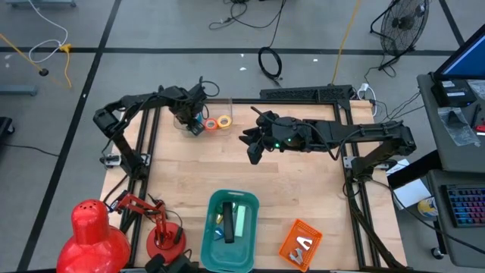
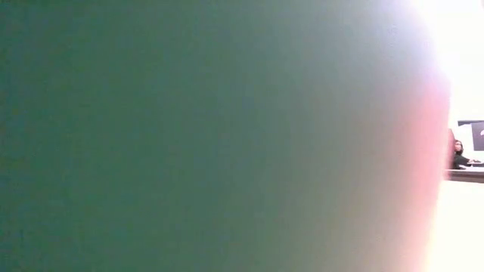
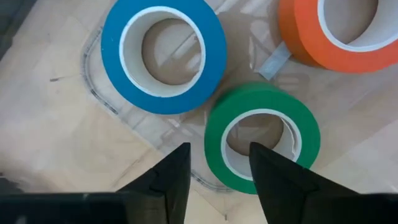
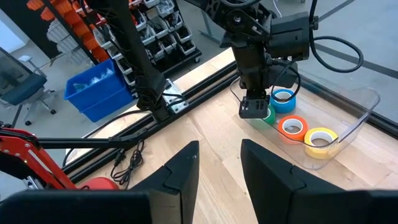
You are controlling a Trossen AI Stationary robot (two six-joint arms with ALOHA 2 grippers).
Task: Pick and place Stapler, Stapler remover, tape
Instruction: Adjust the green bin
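Note:
Blue [image 3: 112, 37], green [image 3: 261, 99] and orange [image 3: 298, 43] tape rolls lie flat in a clear tray [image 4: 360, 106] at the table's far left. A yellow roll [image 4: 320, 138] lies beside them. My left gripper [image 3: 219, 152] points down over the green roll [image 4: 268, 116] and is open. One finger stands outside the ring and the other over its hole. My right gripper [image 4: 219, 152] hovers open and empty above the table's middle [image 1: 252, 152]. A dark long thing, seemingly the stapler [image 1: 229, 226], lies in a teal bin [image 1: 212, 227]. A pale thing, perhaps the stapler remover [image 1: 303, 244], lies in an orange basket. My left gripper comes from above, its fingers [image 3: 177, 168] on either side of the green roll's wall [image 3: 214, 140]. The roll lies flat on the tray's floor. I cannot tell whether either finger touches it.
A red lamp [image 1: 91, 235] stands at the near left corner. The teal bin's wall fills nearly all of the low view. A person [image 2: 457, 155] sits far off in the room beyond. Bare wood lies between the tray and the bin.

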